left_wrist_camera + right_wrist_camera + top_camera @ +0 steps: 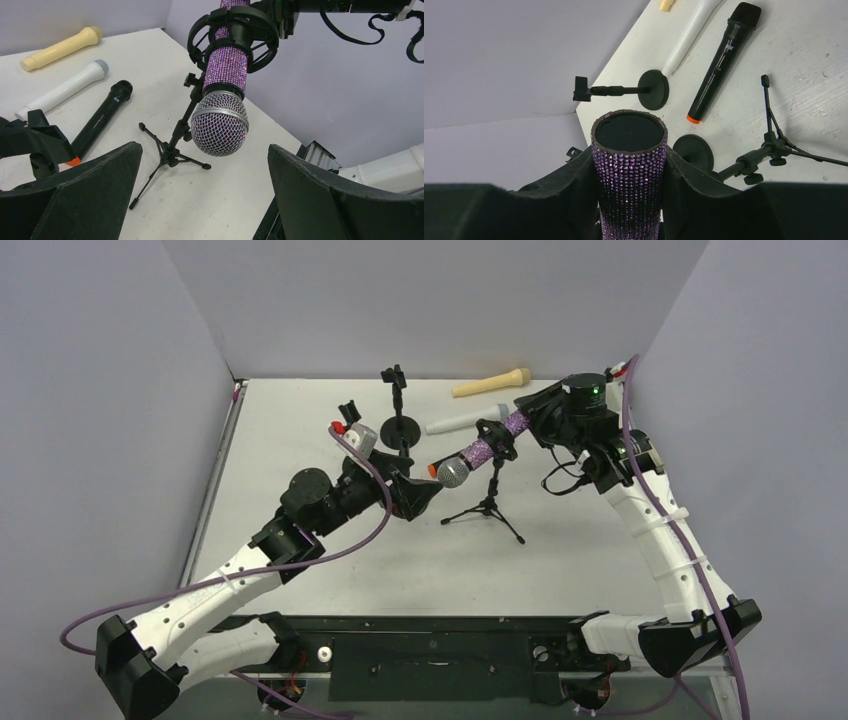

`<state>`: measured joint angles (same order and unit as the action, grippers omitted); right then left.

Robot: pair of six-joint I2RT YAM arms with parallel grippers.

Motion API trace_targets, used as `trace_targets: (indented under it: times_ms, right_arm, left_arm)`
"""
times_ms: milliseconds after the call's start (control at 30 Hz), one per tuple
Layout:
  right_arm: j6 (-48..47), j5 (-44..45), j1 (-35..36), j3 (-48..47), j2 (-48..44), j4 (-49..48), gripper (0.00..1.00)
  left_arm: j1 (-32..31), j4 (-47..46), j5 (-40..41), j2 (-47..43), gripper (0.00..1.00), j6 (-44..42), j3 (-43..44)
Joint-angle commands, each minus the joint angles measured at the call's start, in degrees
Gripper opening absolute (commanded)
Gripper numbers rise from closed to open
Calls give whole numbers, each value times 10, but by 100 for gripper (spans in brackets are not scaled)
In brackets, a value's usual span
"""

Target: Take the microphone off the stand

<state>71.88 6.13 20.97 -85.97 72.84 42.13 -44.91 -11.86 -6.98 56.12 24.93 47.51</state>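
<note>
Left gripper (425, 495) is spread wide open, just short of the mesh head of the sparkly purple microphone (480, 452). The microphone sits tilted in the clip of the tripod stand (488, 502) around the middle of the desk (300, 440). Behind it, the right gripper (520, 423) is pinching its back end.

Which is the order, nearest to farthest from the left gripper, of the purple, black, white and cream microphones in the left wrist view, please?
1. Purple microphone, just ahead of the open jaws.
2. Black microphone, lying on the left.
3. White microphone, beyond it.
4. Cream microphone, farthest back.
</note>
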Motion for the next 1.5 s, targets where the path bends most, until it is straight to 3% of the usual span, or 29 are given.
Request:
trace_targets:
  times_ms: [0, 100, 233, 800, 1000, 1333, 1467]
  right_arm:
    - [-2, -7, 13, -4, -17, -52, 26]
    - [-17, -6, 16, -6, -24, -51, 49]
    - [-28, -2, 16, -13, -28, -43, 62]
    - [-113, 6, 25, 17, -90, -30, 73]
    - [-247, 11, 39, 13, -112, -11, 78]
    - [-443, 62, 121, 41, -117, -22, 81]
    - [-507, 65, 148, 42, -116, -34, 80]
  left_arm:
    - [2, -94, -29, 3, 96, -13, -15]
    - [-1, -122, -36, 17, 96, -21, -22]
    - [-8, -152, -42, 36, 96, -32, -24]
    - [-43, -212, -27, 135, 97, -48, 9]
    - [-64, -228, 6, 165, 100, -58, 24]
    - [-77, -236, 51, 197, 87, -62, 49]
    - [-78, -234, 55, 203, 77, -62, 56]
